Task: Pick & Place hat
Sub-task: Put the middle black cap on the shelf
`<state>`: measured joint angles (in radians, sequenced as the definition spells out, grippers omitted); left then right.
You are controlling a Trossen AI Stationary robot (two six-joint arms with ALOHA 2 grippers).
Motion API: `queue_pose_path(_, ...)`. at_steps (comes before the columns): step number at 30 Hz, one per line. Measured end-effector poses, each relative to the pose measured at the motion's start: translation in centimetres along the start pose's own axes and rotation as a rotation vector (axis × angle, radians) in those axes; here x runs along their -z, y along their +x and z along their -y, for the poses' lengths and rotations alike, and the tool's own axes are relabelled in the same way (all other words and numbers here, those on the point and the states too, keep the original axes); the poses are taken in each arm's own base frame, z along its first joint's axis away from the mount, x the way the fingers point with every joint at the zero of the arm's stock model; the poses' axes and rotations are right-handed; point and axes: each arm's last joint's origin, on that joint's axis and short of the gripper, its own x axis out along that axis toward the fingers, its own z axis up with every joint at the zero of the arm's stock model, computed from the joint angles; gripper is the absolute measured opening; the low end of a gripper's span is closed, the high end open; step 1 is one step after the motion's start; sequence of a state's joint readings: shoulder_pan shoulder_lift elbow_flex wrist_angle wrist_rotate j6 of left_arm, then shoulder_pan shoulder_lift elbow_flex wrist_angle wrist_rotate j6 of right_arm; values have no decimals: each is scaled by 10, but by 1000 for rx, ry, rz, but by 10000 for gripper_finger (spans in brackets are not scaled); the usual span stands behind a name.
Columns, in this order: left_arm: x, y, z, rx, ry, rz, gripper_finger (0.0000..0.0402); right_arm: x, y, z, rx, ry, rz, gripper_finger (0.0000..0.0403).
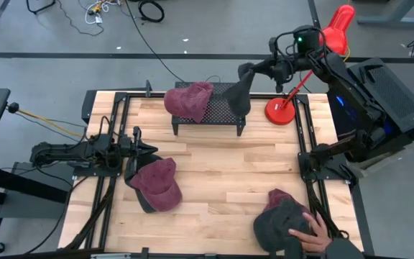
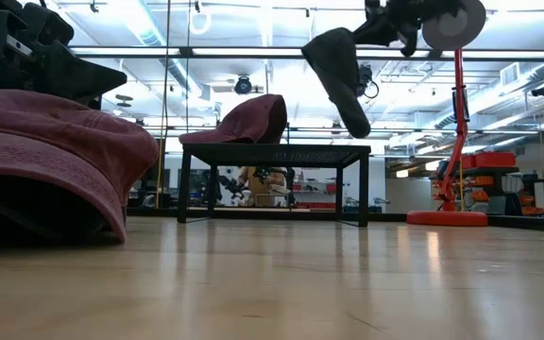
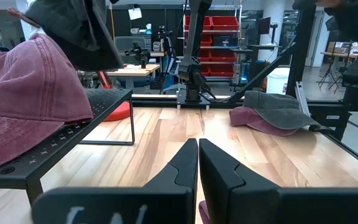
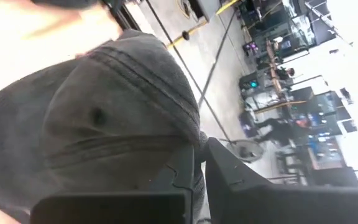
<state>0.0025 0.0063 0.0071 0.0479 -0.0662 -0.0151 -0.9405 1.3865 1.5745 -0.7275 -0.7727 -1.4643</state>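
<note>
My right gripper is shut on a dark grey hat, which hangs over the right end of the black perforated stand at the table's far side. On the stand's left end a maroon hat rests on its underside. My left gripper waits shut at the table's left, just beyond another maroon hat that lies on a dark grey one. In the low view the grey hat hangs above the stand's top. My right gripper pinches the grey hat by an edge of its crown between its two fingers. It comes from the table's right, slanting a little downward. The hat hangs below and to the left of the fingers, tilted, clear of the stand.
A red lamp-like stand has its round base right of the black stand. At the near right corner a grey hat lies on a maroon one, with a person's hand on them. Bare wood lies in the table's middle.
</note>
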Motion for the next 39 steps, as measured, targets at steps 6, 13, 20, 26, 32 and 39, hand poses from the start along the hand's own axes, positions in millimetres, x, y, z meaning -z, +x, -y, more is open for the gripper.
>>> queue_pose_path(6, 0, 0, 0, 0, 0, 0, 21, 9, -8, -3, -20, 45, -16, 11)
queue_pose_path(13, 0, 0, 0, 0, 0, 0, 21, 18, -17, -7, -35, 96, -41, 11)
queue_pose_path(20, 0, 0, 0, 0, 0, 0, 21, 22, -13, -13, -64, 111, -39, 11)
queue_pose_path(26, 0, 0, 0, 0, 0, 0, 21, 15, -6, -14, -80, 90, -12, 11)
queue_pose_path(32, 0, 0, 0, 0, 0, 0, 21, 9, 4, -15, -104, 30, -43, 11)
queue_pose_path(39, 0, 0, 0, 0, 0, 0, 21, 11, 13, -19, -151, -44, -174, 11)
